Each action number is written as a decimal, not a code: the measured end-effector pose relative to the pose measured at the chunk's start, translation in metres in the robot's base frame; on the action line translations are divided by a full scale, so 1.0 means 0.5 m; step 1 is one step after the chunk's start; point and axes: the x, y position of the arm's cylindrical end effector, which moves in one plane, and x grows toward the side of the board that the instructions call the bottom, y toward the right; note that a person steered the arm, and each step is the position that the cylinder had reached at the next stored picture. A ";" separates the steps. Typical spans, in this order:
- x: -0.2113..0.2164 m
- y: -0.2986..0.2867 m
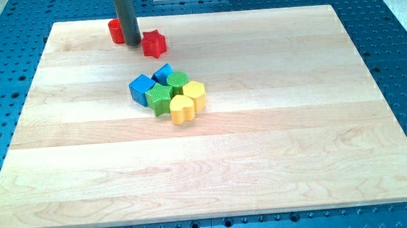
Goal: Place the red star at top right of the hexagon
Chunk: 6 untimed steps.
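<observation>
The red star (153, 43) lies near the top of the wooden board (263, 146), just right of my tip (132, 44), which grips nothing, a second red block (116, 30) behind the rod, and below them a cluster of blue, green and yellow blocks (169, 95) on the board.

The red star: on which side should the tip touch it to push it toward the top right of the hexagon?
Probably its upper-left side. My tip is already just left of the red star, between it and a red block. The cluster's yellow hexagon lies below and slightly right, so the push likely goes down and right. The star's notched edge may turn it; meet it centrally.
</observation>
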 end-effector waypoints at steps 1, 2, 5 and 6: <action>-0.016 -0.005; -0.027 -0.055; 0.090 0.344; 0.099 0.402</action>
